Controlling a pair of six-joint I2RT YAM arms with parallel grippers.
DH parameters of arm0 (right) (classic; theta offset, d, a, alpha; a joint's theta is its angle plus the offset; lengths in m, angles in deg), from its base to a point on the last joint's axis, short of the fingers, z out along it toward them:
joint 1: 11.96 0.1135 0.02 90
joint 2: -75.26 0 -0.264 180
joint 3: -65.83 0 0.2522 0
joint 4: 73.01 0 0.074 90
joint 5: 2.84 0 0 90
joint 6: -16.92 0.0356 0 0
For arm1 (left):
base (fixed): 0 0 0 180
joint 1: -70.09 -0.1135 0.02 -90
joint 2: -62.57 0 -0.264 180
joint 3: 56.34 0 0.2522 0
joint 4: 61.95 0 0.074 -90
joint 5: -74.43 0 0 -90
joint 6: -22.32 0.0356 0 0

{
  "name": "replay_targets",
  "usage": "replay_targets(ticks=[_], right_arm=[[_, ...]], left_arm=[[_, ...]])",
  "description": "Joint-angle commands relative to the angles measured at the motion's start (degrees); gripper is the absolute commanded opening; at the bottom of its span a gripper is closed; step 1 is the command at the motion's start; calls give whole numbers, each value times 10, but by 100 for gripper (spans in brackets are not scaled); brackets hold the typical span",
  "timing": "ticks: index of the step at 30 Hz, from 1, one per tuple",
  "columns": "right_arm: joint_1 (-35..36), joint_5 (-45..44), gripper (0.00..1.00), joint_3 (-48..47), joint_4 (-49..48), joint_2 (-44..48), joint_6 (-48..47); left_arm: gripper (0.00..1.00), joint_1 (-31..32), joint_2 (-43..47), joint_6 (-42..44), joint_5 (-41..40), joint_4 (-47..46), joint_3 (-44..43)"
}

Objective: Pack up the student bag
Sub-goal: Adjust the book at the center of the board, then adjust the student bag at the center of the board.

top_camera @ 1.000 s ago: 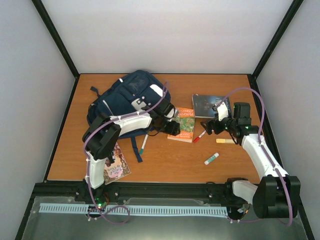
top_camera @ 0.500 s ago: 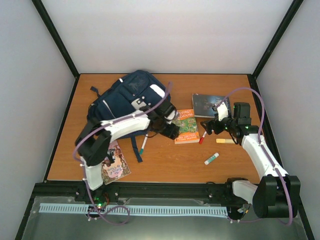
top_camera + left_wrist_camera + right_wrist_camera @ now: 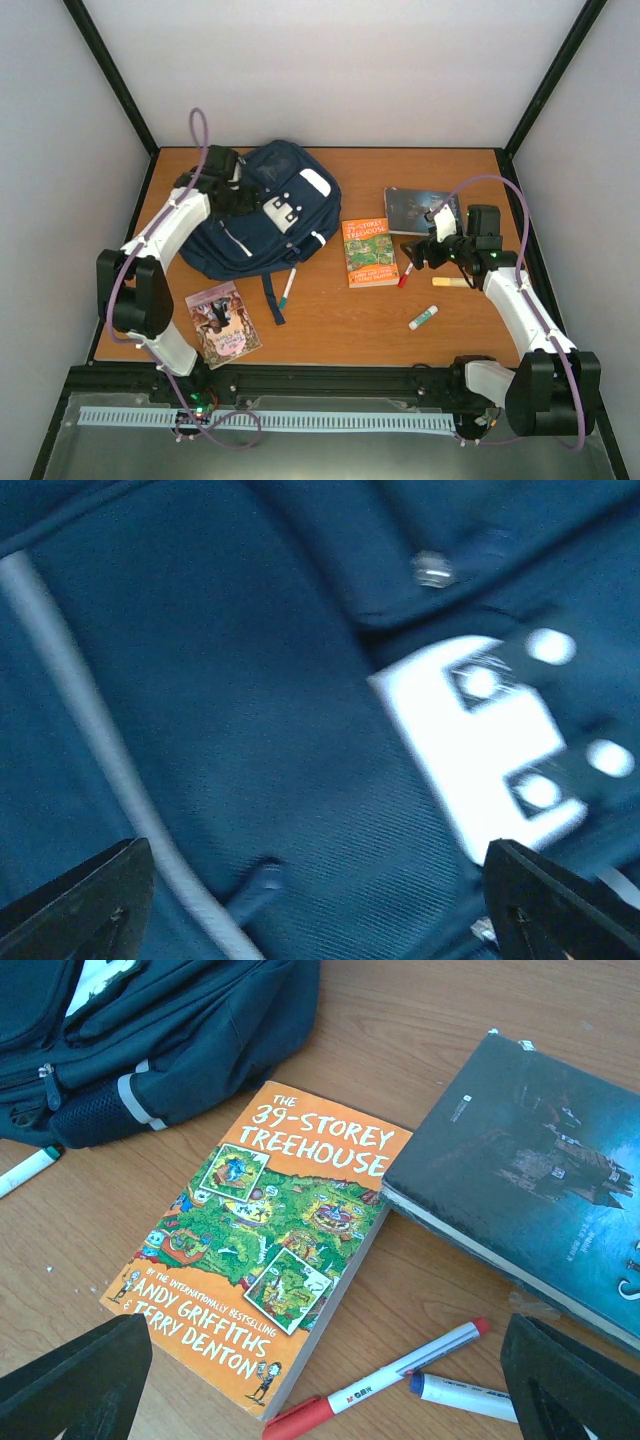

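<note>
Wooden table [image 3: 330, 330], white walls, black frame posts. Bag [image 3: 250, 225] lies flat at the far left of the table, front side up, straps trailing toward the near edge. Left claw [image 3: 232, 196] hangs over the bag's upper left part, fingers wide apart, nothing between them. Its wrist view shows blue fabric, the white studded patch [image 3: 480, 740], a long pale strip and zip pulls [image 3: 432, 570]. Right claw [image 3: 320, 1385] is spread too and empty, hovering above the orange book [image 3: 368, 252] and red pen [image 3: 403, 274].

Step, by my read: getting the bag open. No open mouth shows, and nothing is visibly packed. The next move calls for coming down squarely on a zip pull. It is a small target on slack cloth, so the bag may shift.

Loose items waiting:
- dark book [image 3: 420, 210] just beside the orange one
- blue-capped pen [image 3: 465, 1392]
- pale yellow stick [image 3: 450, 282]
- green-capped tube [image 3: 423, 318]
- pink book [image 3: 223, 322] at the near left

Green-tipped marker [image 3: 287, 289] lies against the bag's near edge by a strap and could get dragged.
</note>
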Motion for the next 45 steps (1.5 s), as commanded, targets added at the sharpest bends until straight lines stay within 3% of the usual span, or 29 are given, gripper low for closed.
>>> replay_targets(ticks=[1,10,15,21,24,45], right_arm=[[-5,10,98,-3,-2,11,-1],[-5,22,98,-2,1,5,-4],[-5,25,98,-2,3,0,-6],[-3,88,87,-4,14,-19,-20],[2,86,87,-9,16,-24,-16],[57,29,80,-52,28,-71,-19]], left_arm=[[92,-71,11,-92,-18,19,37],[96,-158,41,-158,-71,-27,137],[96,-175,36,-169,-69,-51,163],[78,-175,28,-161,-5,-96,187],[73,-173,35,-170,22,-120,211],[71,3,56,-203,97,-200,271]])
